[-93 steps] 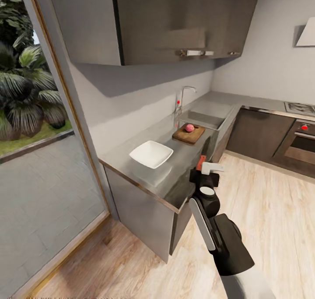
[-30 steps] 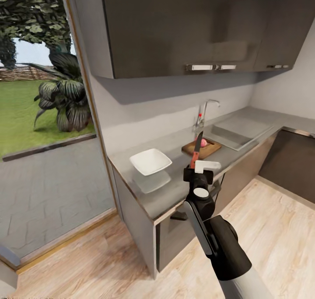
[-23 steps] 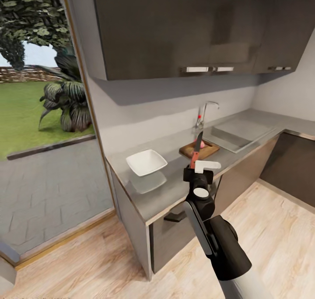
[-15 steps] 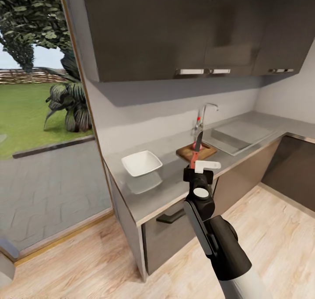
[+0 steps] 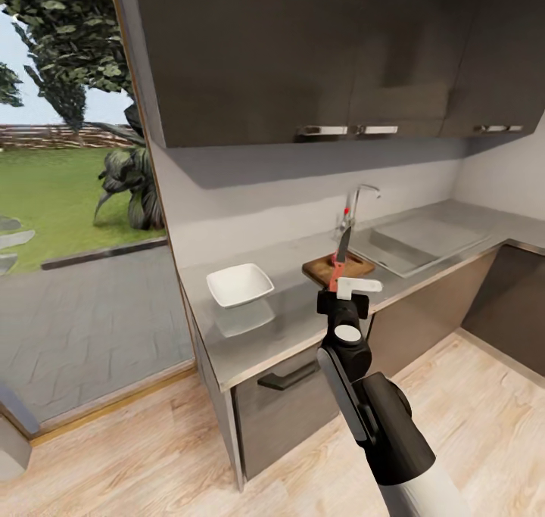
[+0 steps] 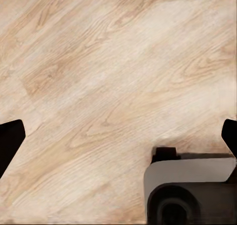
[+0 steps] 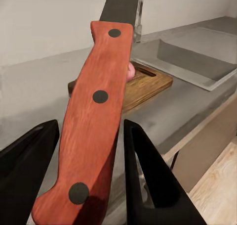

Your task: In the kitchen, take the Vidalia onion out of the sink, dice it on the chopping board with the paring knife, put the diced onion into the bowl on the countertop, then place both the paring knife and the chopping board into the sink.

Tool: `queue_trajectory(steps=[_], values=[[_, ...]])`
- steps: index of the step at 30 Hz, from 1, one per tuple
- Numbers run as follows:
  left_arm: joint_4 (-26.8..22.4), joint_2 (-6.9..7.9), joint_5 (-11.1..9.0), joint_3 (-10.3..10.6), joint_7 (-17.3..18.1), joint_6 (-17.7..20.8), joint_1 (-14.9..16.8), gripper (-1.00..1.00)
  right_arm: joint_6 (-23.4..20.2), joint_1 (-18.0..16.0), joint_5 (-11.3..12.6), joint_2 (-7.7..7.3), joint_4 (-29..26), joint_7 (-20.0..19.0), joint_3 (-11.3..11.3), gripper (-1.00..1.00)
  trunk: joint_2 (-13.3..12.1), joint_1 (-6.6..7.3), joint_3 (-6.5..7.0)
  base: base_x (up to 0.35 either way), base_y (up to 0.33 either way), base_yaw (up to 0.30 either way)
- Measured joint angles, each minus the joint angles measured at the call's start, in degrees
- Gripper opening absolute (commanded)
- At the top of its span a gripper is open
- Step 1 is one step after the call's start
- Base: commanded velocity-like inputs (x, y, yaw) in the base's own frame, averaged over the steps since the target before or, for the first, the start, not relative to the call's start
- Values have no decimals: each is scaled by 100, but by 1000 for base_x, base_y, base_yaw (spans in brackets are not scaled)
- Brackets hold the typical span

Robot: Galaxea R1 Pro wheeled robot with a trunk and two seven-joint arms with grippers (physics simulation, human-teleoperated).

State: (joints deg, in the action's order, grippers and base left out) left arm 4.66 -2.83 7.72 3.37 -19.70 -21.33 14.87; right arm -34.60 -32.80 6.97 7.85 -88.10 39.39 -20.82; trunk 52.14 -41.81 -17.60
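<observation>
Our right end effector [image 5: 342,290] holds the knife [image 5: 340,260]; the onion [image 7: 131,71] sits whole on the board [image 5: 337,266]. Dicing, the bowl [image 5: 239,284] and the sink remain.

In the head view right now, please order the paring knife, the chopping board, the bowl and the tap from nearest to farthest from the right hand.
1. Paring knife, held in the right hand.
2. Chopping board, just beyond.
3. Bowl, to the left.
4. Tap, at the wall.

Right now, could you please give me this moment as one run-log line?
phase: approaching countertop | right gripper: shut on paring knife, blade up | onion: on chopping board | bowl: empty | left gripper: open
</observation>
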Motion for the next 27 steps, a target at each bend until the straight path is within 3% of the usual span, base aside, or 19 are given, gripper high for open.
queue_trajectory(steps=[6,16,27], values=[[5,15,-8,-2,1057,37,-203,100,-1,0,-1,0,0,1,0,-100,0,0,43,0,-4,124],[0,108,-63,-8,1022,39,-463,100,-1,0,-1,0,0,1,0,-100,0,0,111,0,0,124],[0,128,-283,-8,964,39,-547,100,0,0,0,1,0,0,-6,-100,0,0,185,0,-49,124]])
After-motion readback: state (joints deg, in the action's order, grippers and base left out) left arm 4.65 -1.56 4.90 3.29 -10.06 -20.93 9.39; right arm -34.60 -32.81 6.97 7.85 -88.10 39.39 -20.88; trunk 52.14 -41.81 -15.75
